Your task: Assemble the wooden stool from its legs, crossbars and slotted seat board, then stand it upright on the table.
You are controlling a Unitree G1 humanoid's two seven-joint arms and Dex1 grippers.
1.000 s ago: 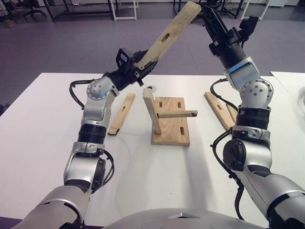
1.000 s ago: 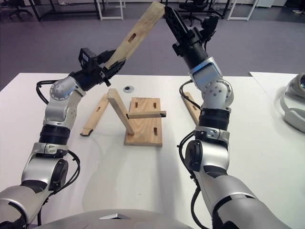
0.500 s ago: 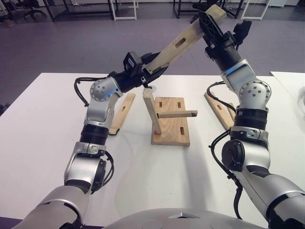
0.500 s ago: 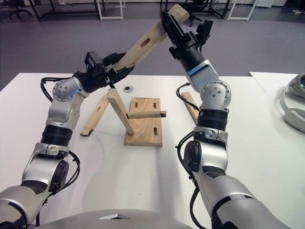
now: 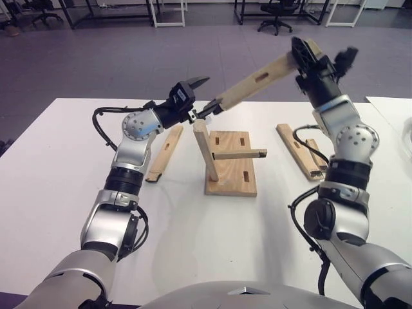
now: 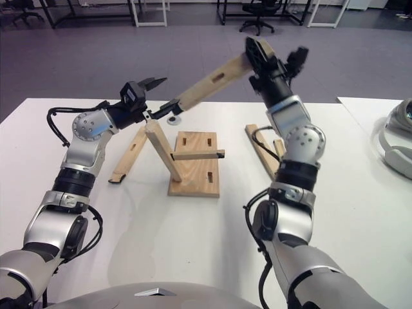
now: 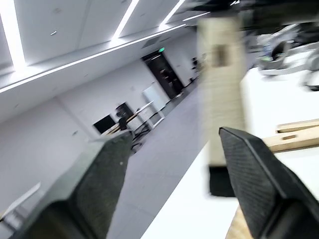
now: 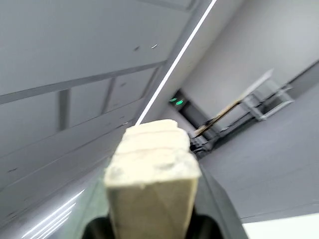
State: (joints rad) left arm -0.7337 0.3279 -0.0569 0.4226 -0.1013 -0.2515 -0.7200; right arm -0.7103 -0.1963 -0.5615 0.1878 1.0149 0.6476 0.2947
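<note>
Holding the wooden leg (image 5: 257, 78) by its top end, the right gripper (image 5: 304, 55) was clamped tight, mid-air. Left gripper (image 5: 209, 94) gaped wide, gripping nothing, at the leg's lower end over the seat board (image 5: 233, 180).

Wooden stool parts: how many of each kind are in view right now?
Seat board: 1
Legs: 4 (standing leg, raised leg, left loose leg, right loose leg)
Crossbars: 1, the fitted crossbar
Unclear kind: 1, the half-hidden piece beside the right loose leg
Total: 7
</note>
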